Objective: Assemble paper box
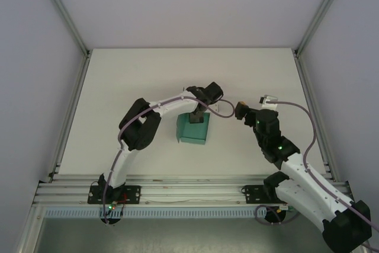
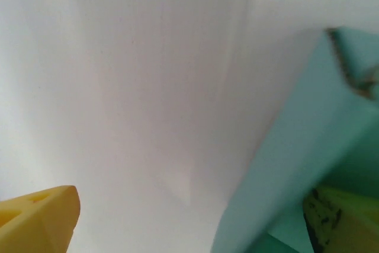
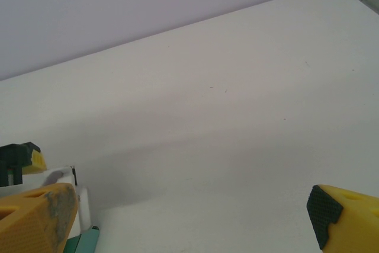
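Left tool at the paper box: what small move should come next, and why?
Probably lift the left tool straight up, clear of the paper box. Its jaws stand open, one finger sits past the box's wall and nothing is gripped, so raising avoids dragging the card.

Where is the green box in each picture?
Top view: the green box sits in the middle, under the left hand.
Left wrist view: it is big, along the right side.
Right wrist view: a tiny green corner at the bottom left.
Shared landmark: the white table beneath it.
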You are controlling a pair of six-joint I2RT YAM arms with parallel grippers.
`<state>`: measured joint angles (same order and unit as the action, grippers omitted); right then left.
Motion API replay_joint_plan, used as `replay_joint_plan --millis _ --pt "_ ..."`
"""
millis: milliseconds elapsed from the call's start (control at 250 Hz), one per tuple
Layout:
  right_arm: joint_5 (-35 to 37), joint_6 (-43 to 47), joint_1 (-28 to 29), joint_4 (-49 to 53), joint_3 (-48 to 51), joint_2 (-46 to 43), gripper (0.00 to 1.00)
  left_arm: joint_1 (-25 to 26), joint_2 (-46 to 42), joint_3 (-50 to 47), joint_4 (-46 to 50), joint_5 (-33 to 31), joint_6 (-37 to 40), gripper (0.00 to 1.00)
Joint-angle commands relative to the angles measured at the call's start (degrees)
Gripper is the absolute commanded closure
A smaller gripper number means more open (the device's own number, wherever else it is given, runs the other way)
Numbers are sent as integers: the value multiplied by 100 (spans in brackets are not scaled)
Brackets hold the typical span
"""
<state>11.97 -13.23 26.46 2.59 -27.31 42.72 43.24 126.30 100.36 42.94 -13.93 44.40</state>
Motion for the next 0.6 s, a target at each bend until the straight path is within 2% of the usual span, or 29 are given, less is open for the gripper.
replay_joint_plan --millis 0,196,340,468,596 --pt "-100 128 -22 26 3 -88 0 3 -509 212 422 535 120 0" --pt "-73 145 -34 140 -94 -102 0 -127 -983 402 237 1124 -90 0" --pt "-107 199 -44 113 -125 -78 0 -372 -1560 250 -719 1132 -691 0" --pt "-684 632 -37 6 -165 117 0 -806 -2347 -155 -1634 1151 -1839 0" --pt "-2140 1543 -39 82 -536 931 0 -1322 -3163 -978 -2370 797 -3868 0"
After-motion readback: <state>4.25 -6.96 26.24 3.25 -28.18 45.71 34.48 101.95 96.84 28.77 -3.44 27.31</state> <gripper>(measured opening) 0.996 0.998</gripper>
